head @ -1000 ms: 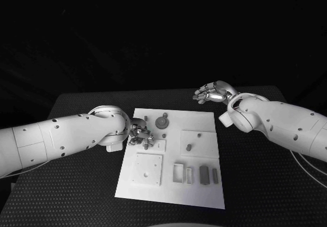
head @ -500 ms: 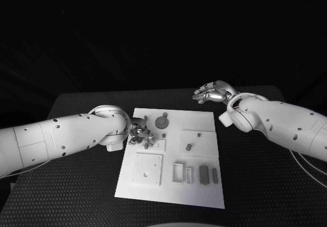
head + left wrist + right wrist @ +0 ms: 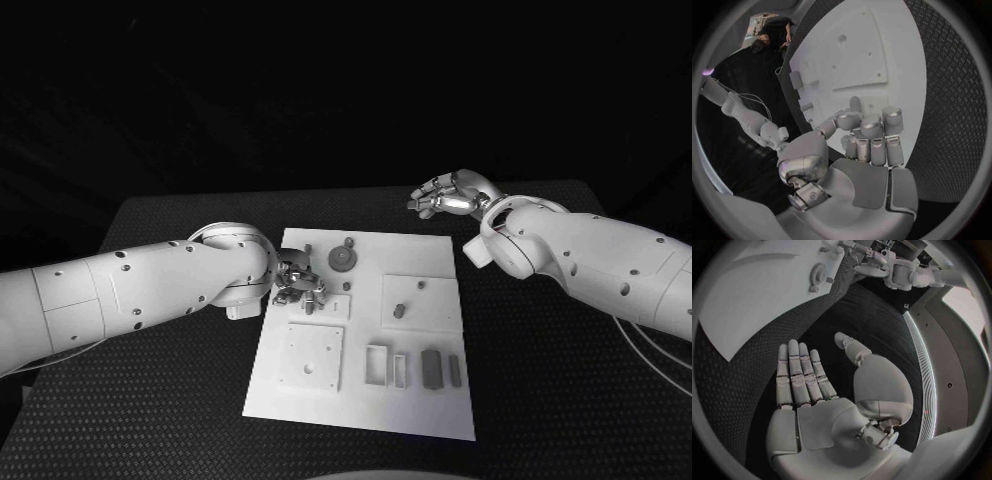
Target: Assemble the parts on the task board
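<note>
Hardly shifted since a second ago: left hand (image 3: pixel 299 283) a touch lower at the task board's (image 3: pixel 433 410) left edge, right hand (image 3: pixel 451 195) unmoved.

Left hand seen left of centre in the head view, half hidden behind its own white arm; fingers curled in over the board in the wrist view (image 3: pixel 867 145), whether pinching a part hard to make out. Right hand in the upper right of the head view, off the board's far right corner, fingers spread flat and holding nothing in its wrist view (image 3: pixel 807 390). Flat white rectangular board mid-frame, with raised square plates; a round toothed part (image 3: pixel 342 259) near its upper left, slim grey bars (image 3: pixel 431 367) at lower right. Black tabletop (image 3: pixel 577 400) with a fine woven-looking grain; dark room behind.
</note>
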Controlling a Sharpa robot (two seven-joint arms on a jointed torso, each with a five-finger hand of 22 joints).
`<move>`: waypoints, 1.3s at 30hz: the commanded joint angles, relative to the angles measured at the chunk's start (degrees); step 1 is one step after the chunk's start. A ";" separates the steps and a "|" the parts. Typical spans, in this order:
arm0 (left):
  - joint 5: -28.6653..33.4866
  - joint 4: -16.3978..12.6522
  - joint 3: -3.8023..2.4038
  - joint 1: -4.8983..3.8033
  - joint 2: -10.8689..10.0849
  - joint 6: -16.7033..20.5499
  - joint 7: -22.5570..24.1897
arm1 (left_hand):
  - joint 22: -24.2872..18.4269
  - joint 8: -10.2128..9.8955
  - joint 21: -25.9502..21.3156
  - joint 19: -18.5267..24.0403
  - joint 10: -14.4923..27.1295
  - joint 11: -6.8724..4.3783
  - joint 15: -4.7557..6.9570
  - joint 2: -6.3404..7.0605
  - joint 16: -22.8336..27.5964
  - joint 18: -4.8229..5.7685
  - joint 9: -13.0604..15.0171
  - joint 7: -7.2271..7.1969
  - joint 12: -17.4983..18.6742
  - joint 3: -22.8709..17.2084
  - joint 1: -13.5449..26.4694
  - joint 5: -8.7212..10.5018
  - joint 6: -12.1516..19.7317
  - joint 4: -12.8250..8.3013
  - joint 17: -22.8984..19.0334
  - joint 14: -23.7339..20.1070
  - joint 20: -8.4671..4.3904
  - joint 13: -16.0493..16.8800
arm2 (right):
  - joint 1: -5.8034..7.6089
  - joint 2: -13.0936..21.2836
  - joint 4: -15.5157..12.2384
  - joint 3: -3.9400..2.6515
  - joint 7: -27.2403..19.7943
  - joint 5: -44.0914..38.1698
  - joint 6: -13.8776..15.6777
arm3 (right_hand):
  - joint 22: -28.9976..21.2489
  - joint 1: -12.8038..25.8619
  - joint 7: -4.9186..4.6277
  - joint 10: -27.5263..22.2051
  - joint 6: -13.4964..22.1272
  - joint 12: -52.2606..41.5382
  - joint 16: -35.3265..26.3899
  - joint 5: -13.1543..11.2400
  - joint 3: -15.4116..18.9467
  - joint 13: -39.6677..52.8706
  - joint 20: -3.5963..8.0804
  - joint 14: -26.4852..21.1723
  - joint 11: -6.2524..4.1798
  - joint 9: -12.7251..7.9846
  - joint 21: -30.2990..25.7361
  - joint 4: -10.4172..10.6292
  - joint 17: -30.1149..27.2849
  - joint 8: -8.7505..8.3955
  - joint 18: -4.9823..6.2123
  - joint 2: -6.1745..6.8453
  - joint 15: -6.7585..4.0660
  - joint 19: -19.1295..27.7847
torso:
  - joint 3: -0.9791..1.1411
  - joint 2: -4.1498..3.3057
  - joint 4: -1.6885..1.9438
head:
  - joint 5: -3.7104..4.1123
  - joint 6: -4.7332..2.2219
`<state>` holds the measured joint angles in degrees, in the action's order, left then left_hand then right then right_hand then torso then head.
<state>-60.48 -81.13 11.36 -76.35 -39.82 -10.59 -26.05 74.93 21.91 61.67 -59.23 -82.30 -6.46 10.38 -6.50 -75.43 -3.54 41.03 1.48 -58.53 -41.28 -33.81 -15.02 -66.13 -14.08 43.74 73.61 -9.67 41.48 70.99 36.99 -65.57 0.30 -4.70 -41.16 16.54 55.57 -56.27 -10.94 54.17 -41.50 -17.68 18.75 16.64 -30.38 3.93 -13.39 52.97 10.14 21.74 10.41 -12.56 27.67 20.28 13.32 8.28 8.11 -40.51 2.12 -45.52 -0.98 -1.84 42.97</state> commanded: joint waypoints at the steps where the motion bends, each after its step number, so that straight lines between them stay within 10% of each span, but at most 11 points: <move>1: -0.30 -0.08 0.01 0.04 0.12 -0.03 0.42 | 0.90 0.17 0.34 0.56 1.68 -1.10 0.31 -1.78 -0.27 -0.91 0.08 -2.71 -0.22 -0.64 -2.52 -0.12 -5.44 -0.22 -0.06 -0.03 -5.43 -0.09 | -0.03 -0.02 -0.10 -0.02 -0.66 0.11 -0.77 | 0.06 0.52 -0.80 0.37 -0.35 0.18 -0.28 0.22 0.22 -0.03 -0.02 -0.03 -0.16 -0.07 -0.35 0.21 -0.10 0.39 0.41 -0.01 0.28 0.23 | 0.02 0.00 0.02 | 0.03 0.12; 39: -0.27 -0.26 0.07 0.36 -0.15 -0.37 0.28 | 0.90 0.05 0.31 0.67 1.71 -1.00 0.31 -1.80 -0.27 -0.90 0.06 -2.62 -0.26 -0.57 -2.74 0.19 -5.20 -0.05 -0.17 -0.13 -5.41 -0.26 | -0.04 0.06 -0.11 -0.02 -0.67 0.11 -0.77 | 0.18 0.48 -0.80 0.43 -0.35 0.30 -0.30 0.22 0.26 -0.03 -0.02 -0.02 -0.16 -0.13 -0.47 0.20 -0.12 0.41 0.41 -0.04 0.29 0.19 | 0.02 0.01 0.01 | 0.07 0.11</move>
<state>-60.63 -81.38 11.42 -76.00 -39.98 -10.62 -26.00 74.91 21.90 61.67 -58.94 -82.10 -6.26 10.29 -6.49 -75.43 -3.54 41.00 1.47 -58.53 -41.41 -34.25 -14.57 -66.13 -13.98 43.63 73.38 -9.62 41.28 70.99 37.05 -65.57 0.30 -4.71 -41.16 16.51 55.68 -56.27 -10.94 54.17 -41.50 -17.68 18.75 16.64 -30.38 3.93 -13.39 53.02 10.14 21.69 10.18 -12.56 27.63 20.58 13.32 8.28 8.07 -40.51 2.14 -45.51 -0.97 -1.80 43.12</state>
